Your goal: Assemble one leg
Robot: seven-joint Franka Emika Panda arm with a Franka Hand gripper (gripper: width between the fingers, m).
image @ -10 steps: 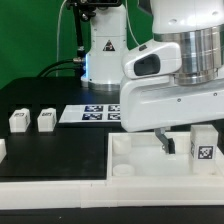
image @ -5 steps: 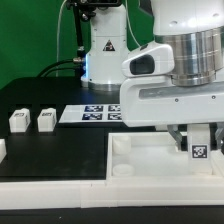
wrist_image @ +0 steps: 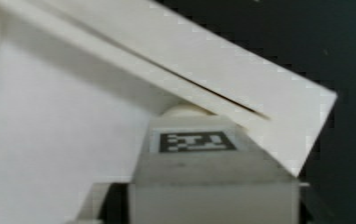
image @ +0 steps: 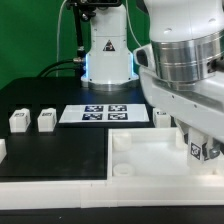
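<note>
**Gripper tilted over the leg at the panel's corner**

Since half a second ago the arm's head has rolled from level to a clear tilt, and the leg (image: 199,150) it carries has tipped with it. The gripper (image: 199,146) is closed around that leg, one finger (image: 188,139) on each side, the tagged face turned to the camera. The leg's lower end is at the near right corner of the large white panel (image: 140,160); whether it touches the surface cannot be told.

In the wrist view the same leg (wrist_image: 200,150) shows its tag between the gripper (wrist_image: 200,195) parts, with the panel's edge (wrist_image: 228,85) running slantwise just beyond it against the black table.

Two more legs (image: 19,121) (image: 44,121) lie flat side by side on the black table (image: 60,145) toward the exterior view's left, well apart from the gripper. The marker board (image: 100,113) lies flat behind the panel, in front of the arm's base (image: 105,50). A round corner socket (image: 120,141) shows on the panel's near left corner.
</note>
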